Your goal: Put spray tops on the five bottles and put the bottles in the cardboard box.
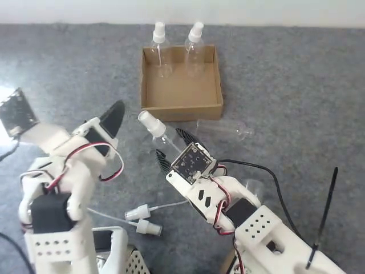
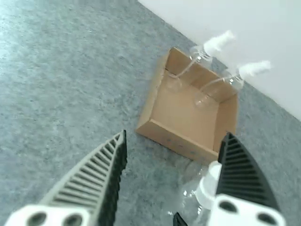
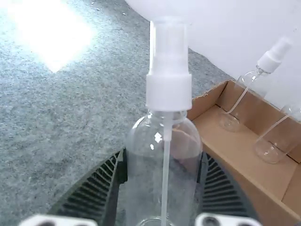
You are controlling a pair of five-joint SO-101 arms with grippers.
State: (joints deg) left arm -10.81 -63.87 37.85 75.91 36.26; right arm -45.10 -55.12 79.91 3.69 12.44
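The cardboard box (image 1: 181,106) lies open at the back of the table, and two bottles with spray tops (image 1: 158,48) (image 1: 195,47) stand against its far wall. My right gripper (image 1: 171,144) is shut on a third clear bottle (image 3: 162,150) that carries a white spray top (image 3: 168,70), just in front of the box's near-left corner. My left gripper (image 1: 111,123) hangs open to the left of that bottle, with nothing between its fingers (image 2: 101,179). A bare bottle (image 1: 228,130) lies on its side to the front right of the box. Two loose spray tops (image 1: 137,214) (image 1: 149,229) lie near the front.
Grey carpet-like cloth (image 1: 285,74) covers the table. Another clear bottle (image 1: 254,187) seems to lie beside the right arm's body. A black cable (image 1: 274,177) runs along that arm. Open floor spreads left and right of the box.
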